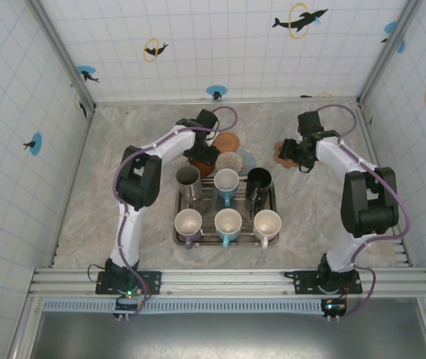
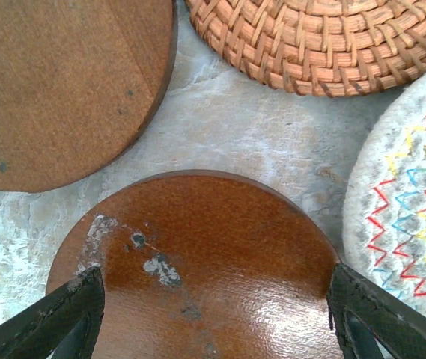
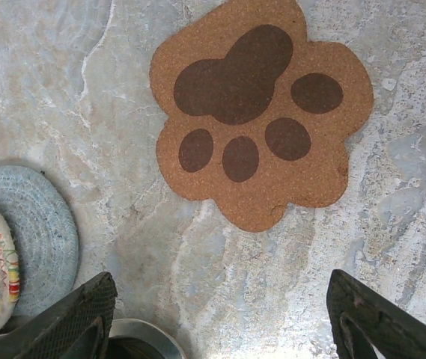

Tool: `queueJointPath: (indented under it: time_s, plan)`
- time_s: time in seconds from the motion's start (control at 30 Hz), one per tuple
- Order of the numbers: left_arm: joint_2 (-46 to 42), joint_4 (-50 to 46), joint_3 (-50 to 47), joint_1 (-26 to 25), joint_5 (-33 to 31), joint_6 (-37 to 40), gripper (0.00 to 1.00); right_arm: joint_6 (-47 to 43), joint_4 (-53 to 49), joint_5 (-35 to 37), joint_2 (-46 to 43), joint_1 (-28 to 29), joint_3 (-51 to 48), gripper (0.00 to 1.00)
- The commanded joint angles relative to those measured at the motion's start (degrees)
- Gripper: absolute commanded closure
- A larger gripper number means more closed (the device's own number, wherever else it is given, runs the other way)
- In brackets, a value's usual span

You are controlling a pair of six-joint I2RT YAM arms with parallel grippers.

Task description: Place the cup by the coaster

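Note:
Several cups stand on a metal tray [image 1: 178,200], among them a steel cup [image 1: 189,182], a black cup [image 1: 259,183] and a blue cup [image 1: 228,223]. My left gripper [image 1: 201,152] [image 2: 216,278] hangs open over a glossy brown round coaster [image 2: 205,247], one finger at each side of it. My right gripper [image 1: 297,153] [image 3: 220,288] is open over bare table, just short of a cork paw-shaped coaster [image 3: 261,120] [image 1: 283,152]. A cup's metal rim [image 3: 134,338] shows beside its left finger. Neither gripper holds a cup.
More coasters crowd the back of the tray: a matte brown one [image 2: 55,82], a wicker one [image 2: 310,41] [image 1: 226,140], a white embroidered one [image 2: 411,202] and a blue-grey one [image 3: 37,228]. Tiled walls close in the table on three sides.

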Motion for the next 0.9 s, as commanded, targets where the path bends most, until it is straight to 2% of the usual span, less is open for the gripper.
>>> queueJointPath:
  time_s: [0.0, 0.5, 0.87]
  plan:
    - [1.8, -1.5, 1.3, 0.2, 1.3, 0.7, 0.21, -0.1, -0.1, -0.2, 1.3, 0.5, 2.3, 0.24]
    - [1.5, -2.1, 0.9, 0.1, 3.7, 0.7, 0.21, 0.0, 0.5, -1.1, 1.8, 0.6, 2.1, 0.23]
    - [3.7, -5.1, 1.0, 0.1, 0.7, 0.9, 0.21, 0.0, 0.5, -1.3, 2.1, 0.7, 2.0, 0.22]
